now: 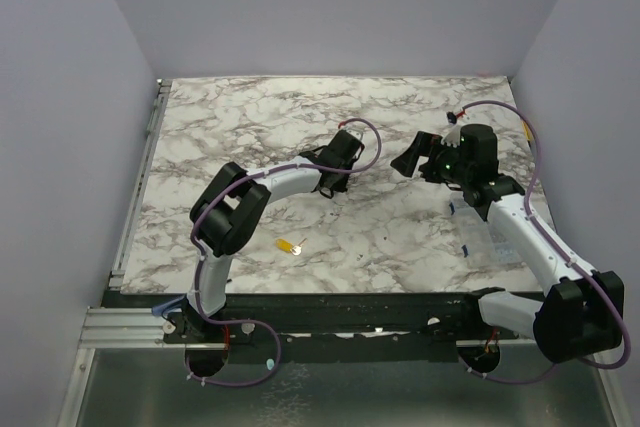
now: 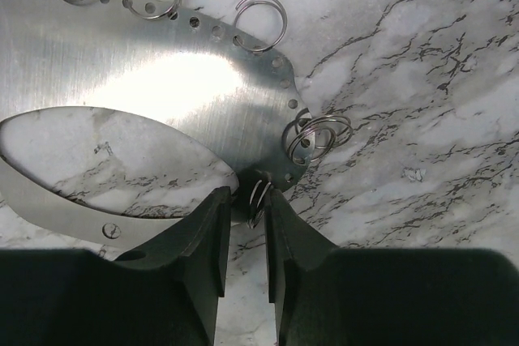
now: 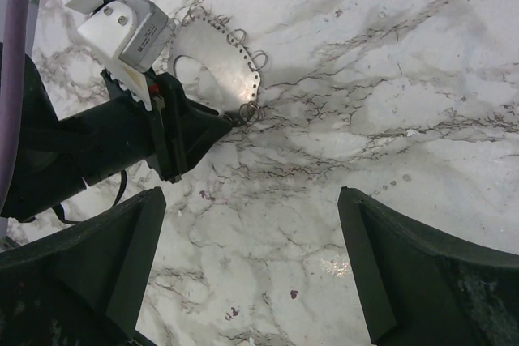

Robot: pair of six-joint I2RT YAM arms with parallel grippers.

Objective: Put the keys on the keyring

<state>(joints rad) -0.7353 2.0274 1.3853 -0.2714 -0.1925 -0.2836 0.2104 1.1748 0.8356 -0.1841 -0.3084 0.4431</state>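
The keyring (image 2: 162, 79) is a flat grey metal hoop with small holes along its rim, lying on the marble; it also shows in the right wrist view as the keyring (image 3: 219, 79). My left gripper (image 2: 247, 192) is at its rim, jaws narrowly apart around a small split ring (image 2: 258, 200) standing on edge. The split ring touches the right finger, with a gap to the left one. The key (image 1: 292, 245), yellow-headed, lies alone near the table's front, in front of the left gripper (image 1: 335, 172). My right gripper (image 3: 251, 200) hovers wide open and empty, just right of the left one.
Several more split rings (image 2: 316, 135) hang in the hoop's rim holes. A clear plastic box (image 1: 480, 237) lies under the right forearm at the right. A metal rail (image 1: 140, 177) runs along the table's left edge, and walls close in three sides.
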